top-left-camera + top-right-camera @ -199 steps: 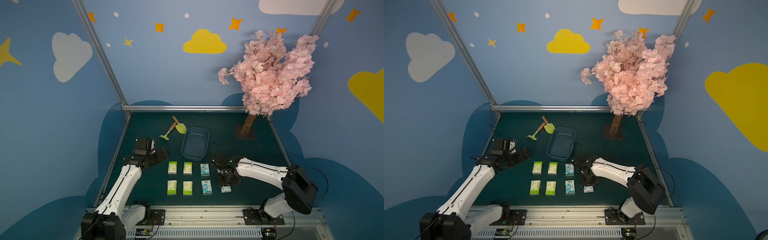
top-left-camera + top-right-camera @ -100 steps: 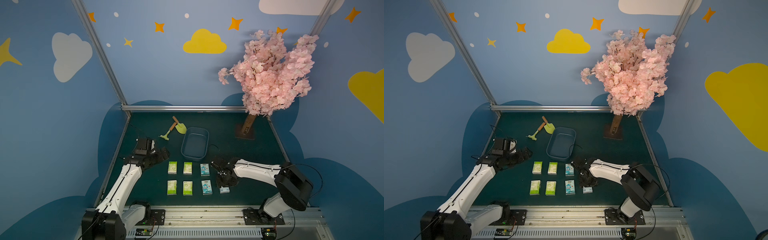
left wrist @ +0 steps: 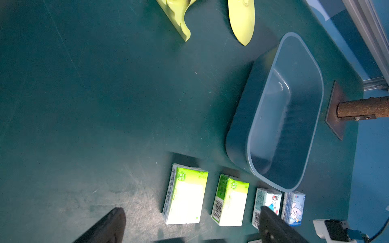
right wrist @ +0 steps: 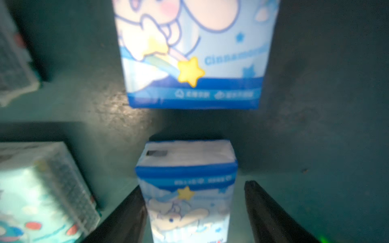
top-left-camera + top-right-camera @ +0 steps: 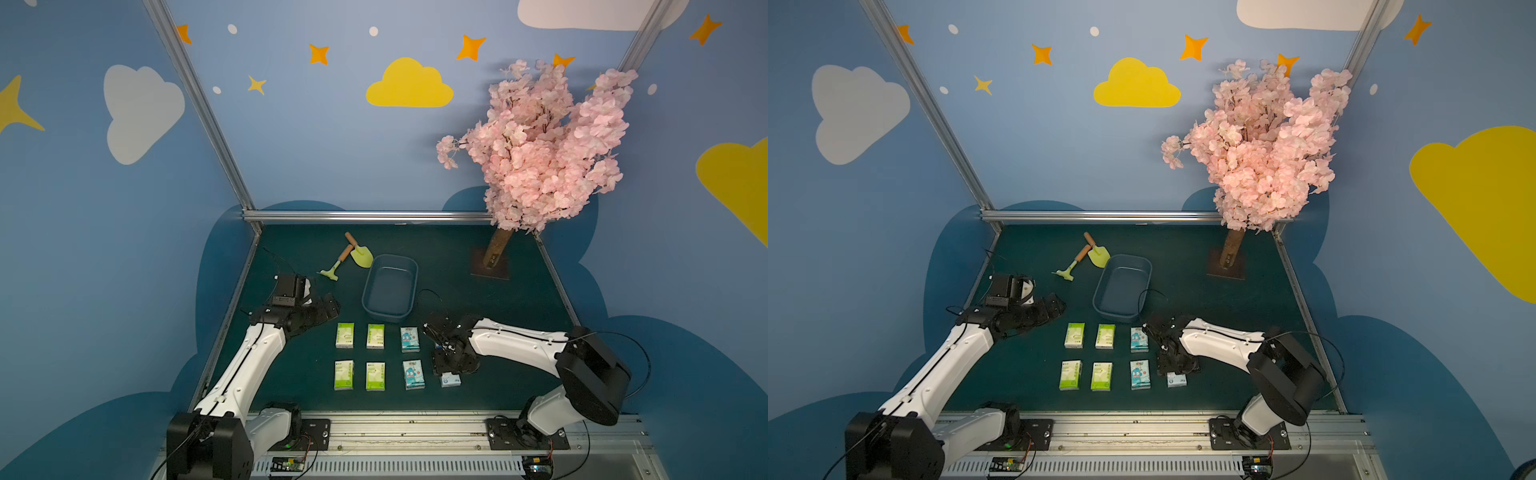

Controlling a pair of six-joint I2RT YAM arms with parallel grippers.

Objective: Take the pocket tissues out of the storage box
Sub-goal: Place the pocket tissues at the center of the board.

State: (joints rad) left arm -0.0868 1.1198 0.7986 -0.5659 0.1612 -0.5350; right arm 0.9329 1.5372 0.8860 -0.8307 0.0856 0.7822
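Eight pocket tissues (image 5: pixel 375 336) lie outside one storage box (image 5: pixel 385 315); left gripper (image 5: pixel 330 306), right gripper (image 4: pixel 193 187) released.

The left arm (image 5: pixel 257 357) stretches forward, left tool (image 5: pixel 326 307) roughly level, jaws spread wide. The right arm (image 5: pixel 515 345) folds inward, right tool (image 5: pixel 446 365) pointing down, jaws parted.

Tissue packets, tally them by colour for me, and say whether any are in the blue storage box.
Green-and-white tissue packets: 4
Light blue cartoon tissue packets: 4
Total: 8, none in the storage box.
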